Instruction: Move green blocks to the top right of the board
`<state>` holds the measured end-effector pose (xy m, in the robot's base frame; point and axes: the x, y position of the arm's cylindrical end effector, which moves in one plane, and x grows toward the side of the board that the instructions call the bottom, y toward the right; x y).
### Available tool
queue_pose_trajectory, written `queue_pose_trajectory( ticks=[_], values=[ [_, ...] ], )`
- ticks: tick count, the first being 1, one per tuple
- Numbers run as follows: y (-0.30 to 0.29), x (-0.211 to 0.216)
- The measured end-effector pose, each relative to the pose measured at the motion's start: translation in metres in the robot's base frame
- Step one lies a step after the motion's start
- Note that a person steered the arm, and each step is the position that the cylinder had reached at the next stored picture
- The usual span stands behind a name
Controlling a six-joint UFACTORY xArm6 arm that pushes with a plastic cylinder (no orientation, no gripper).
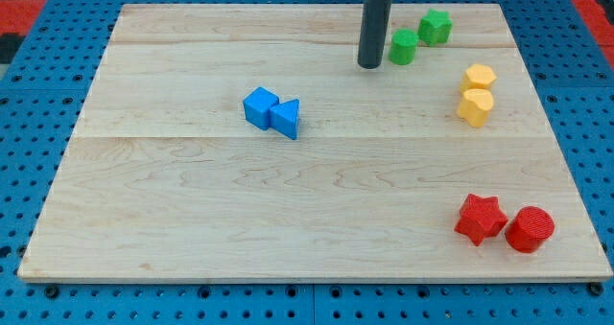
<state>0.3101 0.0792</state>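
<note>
Two green blocks sit near the view's top right of the wooden board (192, 220): a green cylinder (404, 47) and a green star-shaped block (435, 26) just up and right of it. My tip (369, 65) rests on the board just left of the green cylinder, a small gap apart from it. The dark rod rises from the tip out of the view's top.
Two yellow blocks (476, 95) are close together at the right. A red star (480, 219) and a red cylinder (530, 229) lie at the bottom right. A blue cube (259, 106) touches a blue triangle (285, 118) left of centre.
</note>
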Motion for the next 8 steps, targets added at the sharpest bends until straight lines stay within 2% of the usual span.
queue_pose_trajectory(
  ticks=[2, 8],
  values=[
    [0.11, -0.041],
    [0.13, -0.046]
  ],
)
